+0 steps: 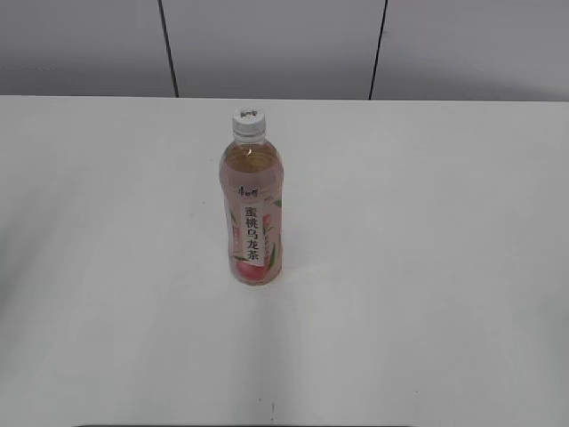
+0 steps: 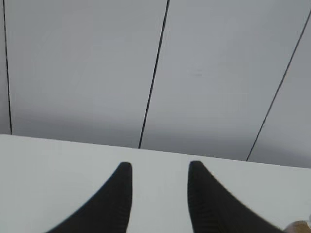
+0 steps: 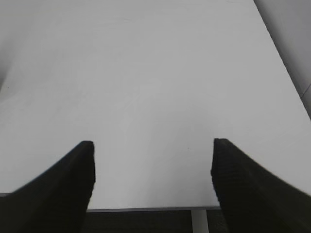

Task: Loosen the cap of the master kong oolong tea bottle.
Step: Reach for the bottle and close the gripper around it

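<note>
The master kong oolong tea bottle (image 1: 252, 206) stands upright mid-frame on the table (image 1: 427, 267), its cap (image 1: 249, 121) on, free for gripping. The left hand (image 2: 160, 175) is partly open and the right hand (image 3: 152, 155) wide, both empty, neither near it.

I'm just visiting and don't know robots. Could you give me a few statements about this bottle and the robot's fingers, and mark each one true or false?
1. The tea bottle stands upright on the white table. True.
2. The cap has been taken off and lies beside the bottle. False: the white cap sits on the bottle's neck.
3. The right gripper has its fingers spread apart with nothing between them. True.
4. The left gripper is clamped around the bottle. False: its fingers are apart, with only bare table between them.
5. The bottle's label is blue. False: it is pink with a white strip of black characters.
</note>
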